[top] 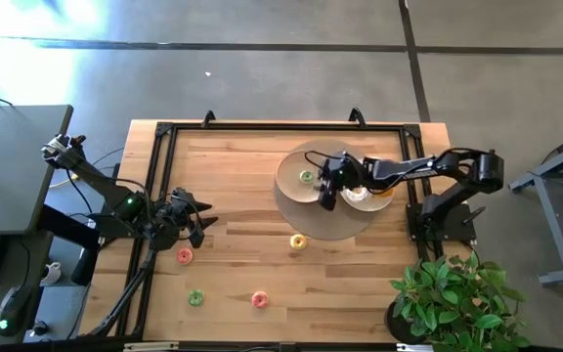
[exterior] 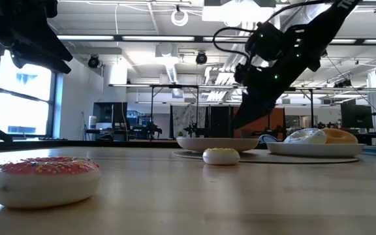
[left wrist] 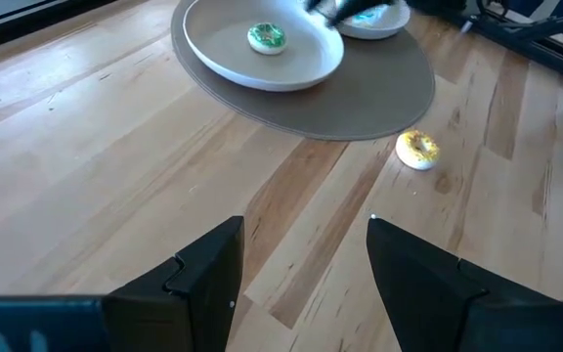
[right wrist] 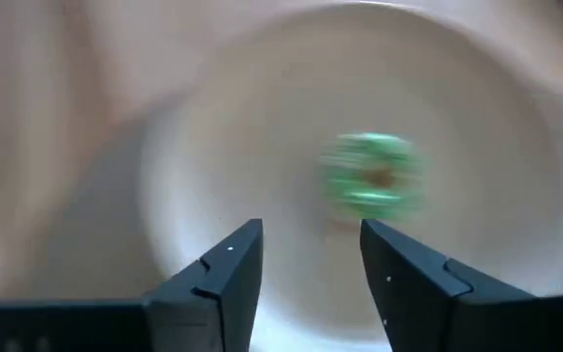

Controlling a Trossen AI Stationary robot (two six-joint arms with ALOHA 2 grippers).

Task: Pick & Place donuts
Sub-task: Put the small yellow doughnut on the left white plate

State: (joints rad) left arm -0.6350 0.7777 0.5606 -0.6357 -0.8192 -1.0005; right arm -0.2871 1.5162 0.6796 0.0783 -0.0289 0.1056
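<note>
Lying in the beige plate (left wrist: 213,59), a green-iced, seemingly sprinkled donut (right wrist: 371,176) sits beneath the released right end effector (right wrist: 311,256).

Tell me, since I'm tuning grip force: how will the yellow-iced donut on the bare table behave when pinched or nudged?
The yellow-iced donut lies flat on the wooden table, so it will probably slide, not roll. It looks small, likely light. Its rounded, glossy sides may slip between flat fingers.
</note>
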